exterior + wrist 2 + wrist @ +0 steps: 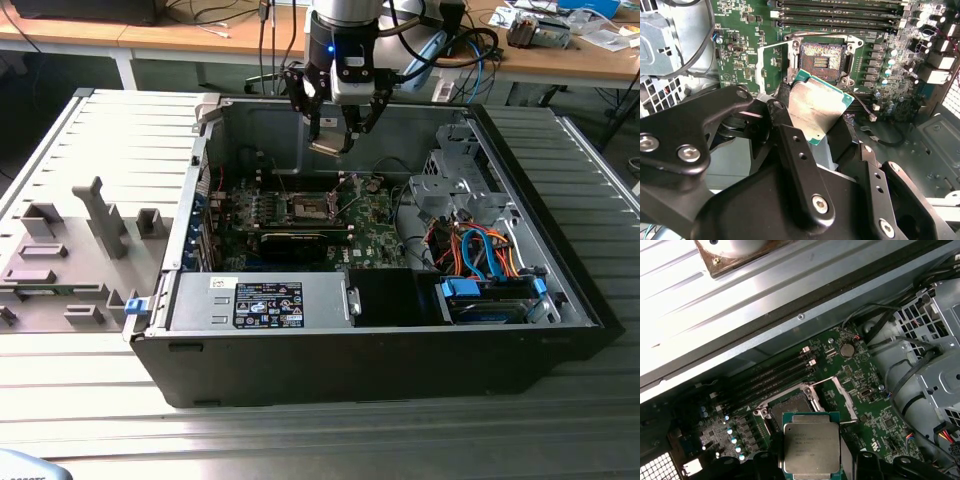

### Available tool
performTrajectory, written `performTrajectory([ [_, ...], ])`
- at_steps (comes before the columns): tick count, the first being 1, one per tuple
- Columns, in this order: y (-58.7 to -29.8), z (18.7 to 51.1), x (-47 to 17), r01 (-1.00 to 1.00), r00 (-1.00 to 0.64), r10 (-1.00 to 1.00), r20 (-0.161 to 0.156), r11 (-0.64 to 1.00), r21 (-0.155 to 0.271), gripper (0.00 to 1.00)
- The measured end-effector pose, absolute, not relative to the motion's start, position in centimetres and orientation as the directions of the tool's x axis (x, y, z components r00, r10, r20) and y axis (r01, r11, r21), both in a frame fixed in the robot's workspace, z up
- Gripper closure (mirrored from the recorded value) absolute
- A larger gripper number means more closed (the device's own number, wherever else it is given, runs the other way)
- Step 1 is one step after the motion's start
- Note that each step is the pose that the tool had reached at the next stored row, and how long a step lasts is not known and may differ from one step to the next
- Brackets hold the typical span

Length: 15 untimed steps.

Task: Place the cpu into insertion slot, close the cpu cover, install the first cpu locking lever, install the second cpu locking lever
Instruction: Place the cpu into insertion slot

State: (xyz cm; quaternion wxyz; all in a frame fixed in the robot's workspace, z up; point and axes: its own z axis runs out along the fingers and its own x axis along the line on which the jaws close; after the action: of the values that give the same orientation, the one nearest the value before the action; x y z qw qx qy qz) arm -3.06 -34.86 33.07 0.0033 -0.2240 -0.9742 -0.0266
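Jaws, black and nearest the lens in the second wrist view, clenched on the cpu (pixel 816 111). They hold it by two opposite edges, its silvery top facing both wrist cameras. In the first wrist view the chip (pixel 811 447) sits squarely between the jaw tips.

Progress, as judged from these views: none of the four steps is complete. The cpu is held in the air and the slot (pixel 822 57) is bare, its dark contact field exposed inside the metal rim. The cover (pixel 846 399) stands swung open beside the slot (pixel 790 407), hinged away to the left in the second wrist view. With the cover up, neither lever can have been latched. Seating the chip, closing the cover and installing both levers all remain.

Position: in the exterior view the cpu (pixel 330 147) hangs under the jaws at about the height of the case's rear wall. The slot (pixel 310 207) lies below the jaws on the green board (pixel 375 235), well apart from the chip. Chip and slot do not touch in any view. The case (pixel 400 370) lies open on the ribbed counter (pixel 300 440).
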Motion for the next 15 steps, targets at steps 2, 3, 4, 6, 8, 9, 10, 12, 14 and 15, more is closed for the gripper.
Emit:
performTrajectory([
  [2,-34.86,33.07,-3.06,0.438,-0.899,0.438,0.018,0.898,0.05,0.45],
  [3,-34.86,33.07,-3.06,0.439,-0.899,0.438,0.018,0.897,0.05,0.45],
  [4,-34.86,33.07,-3.06,0.439,-0.898,0.439,0.018,0.897,0.05,0.45],
  [6,-34.86,33.07,-3.06,0.441,-0.898,0.44,0.018,0.896,0.05,0.45],
  [8,-34.86,33.07,-3.06,0.442,-0.897,0.442,0.018,0.895,0.05,0.45],
  [9,-34.86,33.07,-3.06,0.443,-0.897,0.443,0.018,0.895,0.05,0.45],
  [10,-34.86,33.07,-3.06,0.443,-0.896,0.443,0.018,0.895,0.05,0.45],
  [12,-34.86,33.07,-3.06,0.445,-0.895,0.445,0.018,0.894,0.05,0.45],
  [14,-34.86,33.07,-3.06,0.449,-0.894,0.449,0.018,0.892,0.05,0.45],
  [15,-34.86,33.07,-3.06,0.45,-0.893,0.449,0.018,0.892,0.05,0.45],
])
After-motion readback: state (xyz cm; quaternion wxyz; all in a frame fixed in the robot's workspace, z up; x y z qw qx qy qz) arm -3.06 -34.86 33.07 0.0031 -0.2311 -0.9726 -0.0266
